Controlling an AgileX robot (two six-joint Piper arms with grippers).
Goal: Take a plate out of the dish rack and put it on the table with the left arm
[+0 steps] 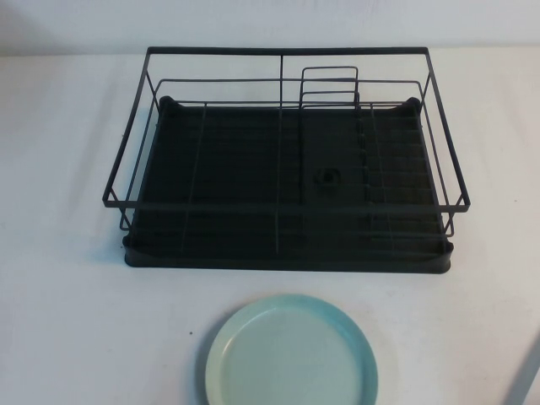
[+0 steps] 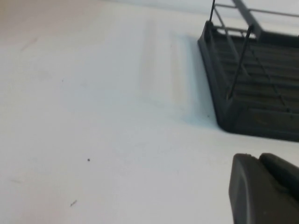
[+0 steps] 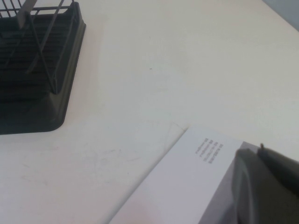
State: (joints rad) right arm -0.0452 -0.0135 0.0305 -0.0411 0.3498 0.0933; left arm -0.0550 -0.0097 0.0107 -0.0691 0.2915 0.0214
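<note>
The pale turquoise plate (image 1: 291, 354) lies flat on the white table (image 1: 76, 321), just in front of the dish rack's front edge, near the middle. The black wire dish rack (image 1: 287, 263) holds no plate; its small wire plate holder (image 1: 329, 89) stands at the back. Neither arm shows in the high view. My left gripper (image 2: 258, 157) is shut and empty, low over bare table off the rack's front left corner (image 2: 224, 116). My right gripper (image 3: 259, 150) is shut and empty, off the rack's front right corner (image 3: 60, 102).
A white flat panel with small print (image 3: 187, 177) lies under my right gripper; its grey edge shows at the high view's lower right (image 1: 525, 371). Bare table lies left and right of the rack.
</note>
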